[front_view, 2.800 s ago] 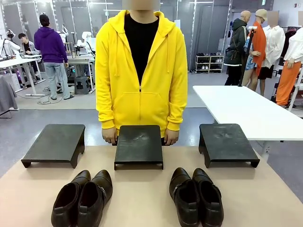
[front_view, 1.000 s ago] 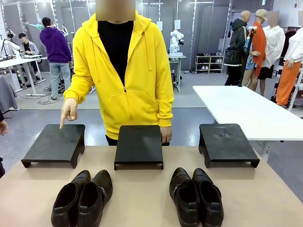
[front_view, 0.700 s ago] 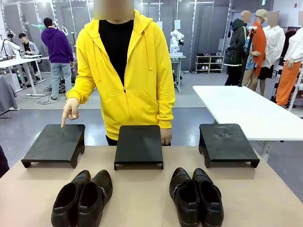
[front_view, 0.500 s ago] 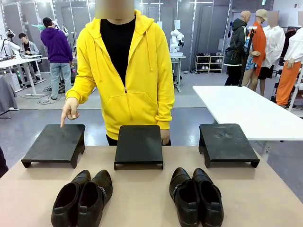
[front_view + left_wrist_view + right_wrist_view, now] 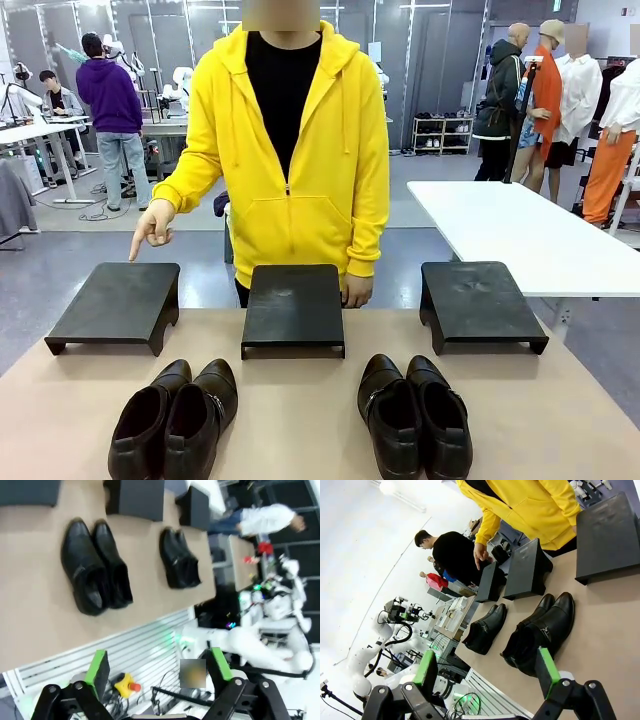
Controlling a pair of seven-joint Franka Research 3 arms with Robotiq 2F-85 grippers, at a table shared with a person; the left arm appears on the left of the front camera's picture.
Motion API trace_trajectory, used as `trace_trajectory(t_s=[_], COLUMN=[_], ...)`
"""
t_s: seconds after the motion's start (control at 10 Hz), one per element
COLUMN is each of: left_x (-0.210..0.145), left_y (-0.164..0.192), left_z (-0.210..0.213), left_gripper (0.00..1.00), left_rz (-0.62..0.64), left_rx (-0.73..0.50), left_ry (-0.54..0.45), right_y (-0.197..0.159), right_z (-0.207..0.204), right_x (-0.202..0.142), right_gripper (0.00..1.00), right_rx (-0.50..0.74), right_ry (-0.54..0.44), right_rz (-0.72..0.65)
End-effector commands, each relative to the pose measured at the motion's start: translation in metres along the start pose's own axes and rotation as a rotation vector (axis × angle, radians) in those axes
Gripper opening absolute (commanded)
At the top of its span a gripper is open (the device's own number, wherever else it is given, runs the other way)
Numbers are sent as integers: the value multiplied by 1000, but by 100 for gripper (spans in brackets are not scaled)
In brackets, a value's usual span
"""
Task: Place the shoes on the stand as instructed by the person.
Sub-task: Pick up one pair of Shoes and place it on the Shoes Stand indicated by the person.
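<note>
Person's hand (image 5: pixel 150 228) points down at the stand (image 5: pixel 118 303) left of the middle stand (image 5: pixel 293 305). One pair of shoes (image 5: pixel 175 420) sits on the tabletop (image 5: pixel 300 400) near-left of the middle stand, long axis near-far, toes toward the stands; other pair (image 5: pixel 415 415) near-right. The left end effector (image 5: pixel 160 667) is open, well apart from the shoes, prob. the nearer arm. The right end effector (image 5: pixel 486 675) is open too. Busy lab behind.
</note>
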State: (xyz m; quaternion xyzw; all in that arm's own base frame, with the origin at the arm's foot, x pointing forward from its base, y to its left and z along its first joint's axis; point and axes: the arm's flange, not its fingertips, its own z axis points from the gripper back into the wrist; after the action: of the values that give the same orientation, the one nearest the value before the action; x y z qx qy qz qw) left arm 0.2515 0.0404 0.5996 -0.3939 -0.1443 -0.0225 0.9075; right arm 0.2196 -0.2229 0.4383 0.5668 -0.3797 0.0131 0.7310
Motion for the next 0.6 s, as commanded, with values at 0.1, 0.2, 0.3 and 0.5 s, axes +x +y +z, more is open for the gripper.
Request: trace_trajectory(t_s=[0.1,0.2,0.3,0.5], left_x=[24,21,17,9], left_y=[-57,-71,-82,-89], left_z=[-70,-99,-127,-177], left_gripper=[100,100,100,100], left_rz=[7,51,87,132], left_rx=[210,297,381,480], left_ry=[165,198,218,189], right_y=[1,1,1,1], right_z=[2,2,2,2], right_x=[1,1,1,1], right_gripper=[100,100,100,100], right_rx=[9,9,9,9], right_ry=[-8,-8,-8,-8], right_rz=[10,10,10,10])
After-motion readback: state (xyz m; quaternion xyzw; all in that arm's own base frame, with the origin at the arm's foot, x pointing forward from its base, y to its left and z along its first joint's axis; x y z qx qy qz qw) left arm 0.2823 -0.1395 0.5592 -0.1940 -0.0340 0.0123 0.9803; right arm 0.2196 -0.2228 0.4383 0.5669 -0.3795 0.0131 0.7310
